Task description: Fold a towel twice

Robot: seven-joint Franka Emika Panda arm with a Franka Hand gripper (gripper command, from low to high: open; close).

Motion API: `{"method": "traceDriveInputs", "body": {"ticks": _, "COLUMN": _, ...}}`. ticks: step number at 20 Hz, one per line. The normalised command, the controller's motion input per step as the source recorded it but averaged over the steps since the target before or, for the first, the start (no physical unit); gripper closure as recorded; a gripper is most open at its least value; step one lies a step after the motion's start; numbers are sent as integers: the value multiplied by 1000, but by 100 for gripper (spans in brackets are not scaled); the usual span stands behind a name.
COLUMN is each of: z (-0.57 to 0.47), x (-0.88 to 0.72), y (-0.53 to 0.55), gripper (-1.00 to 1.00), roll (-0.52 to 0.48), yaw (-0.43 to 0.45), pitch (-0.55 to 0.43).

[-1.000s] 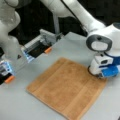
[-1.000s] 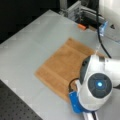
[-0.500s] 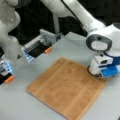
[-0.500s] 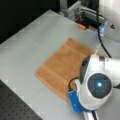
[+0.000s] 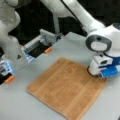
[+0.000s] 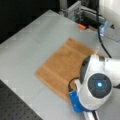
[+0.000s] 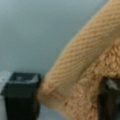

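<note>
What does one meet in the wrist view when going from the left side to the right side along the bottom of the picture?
The dark left finger → the corner of the towel, which lies between the two fingers → the dark right finger, in front of the cloth. The grey table fills the space above.

White arm showing grey joint caps, a blue dot glowing (wrist end), black cable trailing.

Both front views look down from opposite sides, sharing the towel; wrist view sits close above it.
</note>
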Motion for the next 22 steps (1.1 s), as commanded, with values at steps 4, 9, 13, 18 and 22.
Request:
{"method": "traceDriveInputs", "body": {"ticks": 4, "z": -90, "x": -207, "y": -174, "gripper": 100, "roll": -94, "yaw": 193, "pitch": -167}}
{"method": "traceDriveInputs", "body": {"ticks": 9, "z": -3, "x": -299, "y": -187, "gripper": 100, "roll": -75, "yaw": 199, "pitch": -128}}
{"method": "traceDriveInputs", "body": {"ticks": 13, "z": 264, "x": -492, "y": -267, "gripper": 100, "roll": 27, "yaw": 239, "pitch": -63}}
{"method": "traceDriveInputs", "body": {"ticks": 18, "z": 286, "x": -654, "y": -415, "gripper": 100, "roll": 211, "yaw": 225, "pitch": -99}}
{"method": "traceDriveInputs", "body": {"ticks": 22, "z": 108, "x": -706, "y": -552, "gripper": 100, "roll": 280, "yaw": 79, "pitch": -137}}
